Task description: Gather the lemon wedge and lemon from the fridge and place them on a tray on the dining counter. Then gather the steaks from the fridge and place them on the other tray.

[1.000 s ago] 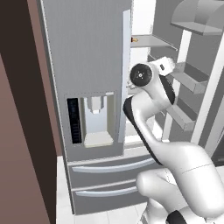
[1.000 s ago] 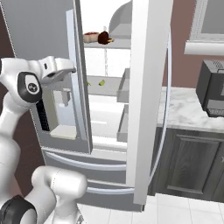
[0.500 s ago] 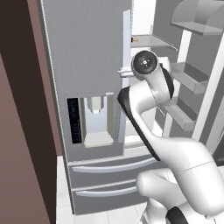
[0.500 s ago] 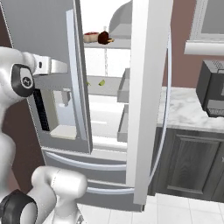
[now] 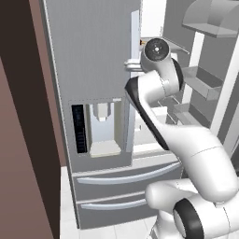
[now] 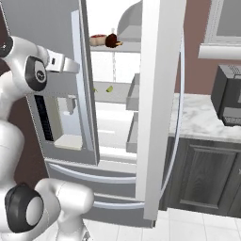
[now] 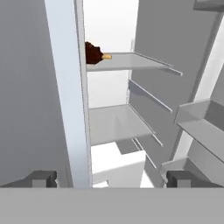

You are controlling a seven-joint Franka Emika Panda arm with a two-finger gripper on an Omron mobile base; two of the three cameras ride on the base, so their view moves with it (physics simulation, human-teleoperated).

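Observation:
My gripper (image 6: 76, 67) is open and empty, held high against the inner edge of the closed left fridge door (image 5: 93, 51); it also shows as gripper (image 5: 131, 65) and gripper (image 7: 112, 179). The fridge's right side stands open. On the top shelf (image 6: 126, 46) lie the steaks (image 6: 112, 40), dark red-brown; one steak (image 7: 92, 52) peeks out from behind the door edge, well ahead of the fingertips (image 7: 43, 178). Two small yellow-green pieces lie on the shelf below: the lemon wedge (image 6: 110, 88) and the lemon (image 6: 95, 89), too small to tell apart surely. The trays are out of view.
The open right fridge door (image 6: 157, 94) with its bins (image 5: 200, 81) stands beside the arm. A water dispenser (image 5: 100, 126) sits in the left door, freezer drawers (image 5: 121, 179) below. A dark appliance (image 6: 228, 99) rests on the marble counter (image 6: 202, 117). A brown wall (image 5: 23, 140) is at far left.
The arm has moved the hand mainly up, still by the left door's inner edge. The jaws have stayed open.

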